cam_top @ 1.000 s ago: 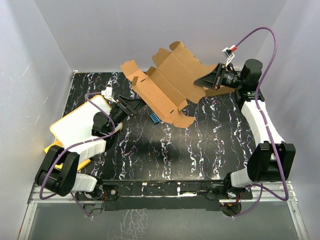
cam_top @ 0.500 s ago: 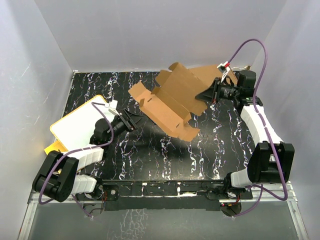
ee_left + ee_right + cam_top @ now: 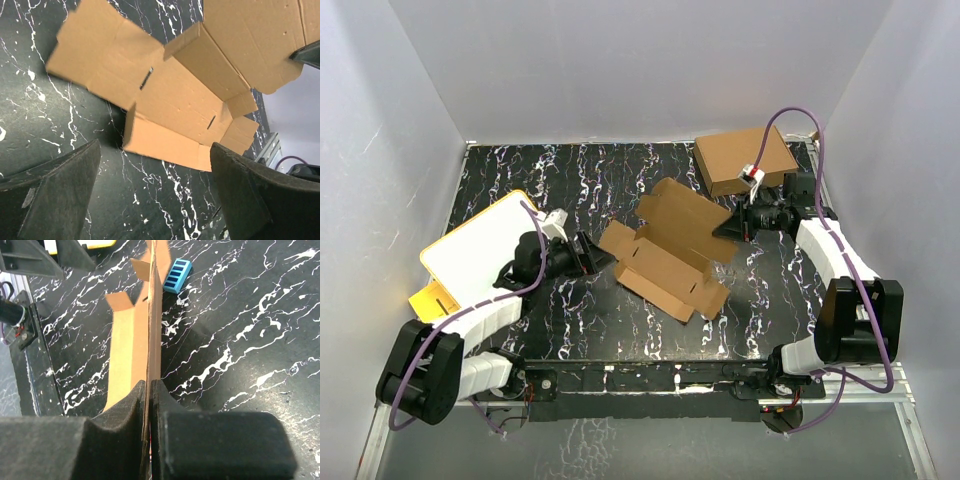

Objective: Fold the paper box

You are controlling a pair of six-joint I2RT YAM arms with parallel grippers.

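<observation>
The paper box [image 3: 670,250] is a brown die-cut cardboard sheet, partly folded, held just above the black marbled table [image 3: 620,320] at the middle. My right gripper [image 3: 728,226] is shut on its right flap; in the right wrist view [image 3: 150,390] the cardboard [image 3: 150,325] runs edge-on between the pads. My left gripper [image 3: 598,256] is open and empty, just left of the sheet's left flap. In the left wrist view the sheet [image 3: 170,95] lies ahead of the spread fingers [image 3: 55,195], apart from them.
A larger ready-made brown box [image 3: 745,160] stands at the back right. A white board with a yellow rim [image 3: 475,250] lies at the left under my left arm. A small blue block [image 3: 178,275] lies on the table beyond the sheet.
My right gripper has carried the sheet down and forward from the air at the back to just above the table. My left gripper has moved forward and down toward the sheet's left flap.
</observation>
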